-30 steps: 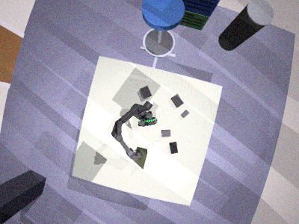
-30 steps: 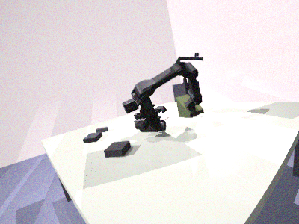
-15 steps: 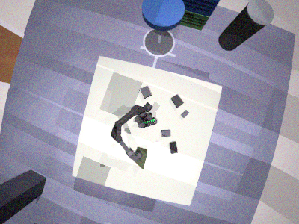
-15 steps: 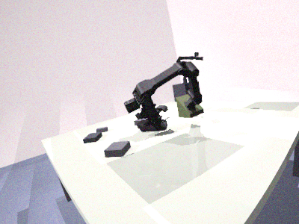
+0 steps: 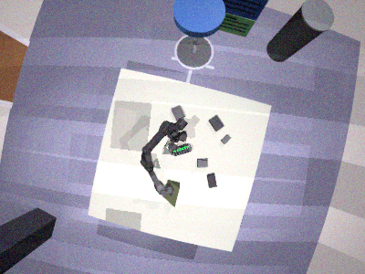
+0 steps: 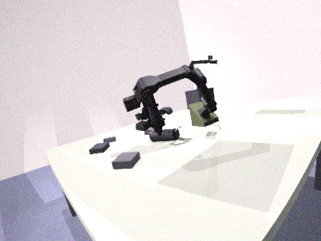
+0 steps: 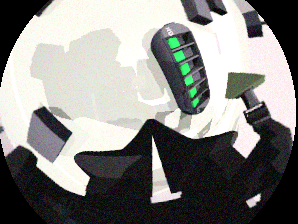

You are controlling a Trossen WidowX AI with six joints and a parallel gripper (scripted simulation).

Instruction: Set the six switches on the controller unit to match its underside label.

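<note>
The dark grey controller unit sits on its base on the bench, switches up. In the wrist view all six rockers show a green end on the left and a dark end on the right; which ends are pressed down is too small to tell. The label on the underside is hidden. My gripper is shut and empty, pointing down. In the wrist view its tips are below and left of the unit, apart from it in the picture; in the exterior view they overlap the unit's left part.
Several grey blocks lie around: one block near the arm, others farther along, and two blocks beyond the unit. The arm's olive base stands on the white bench.
</note>
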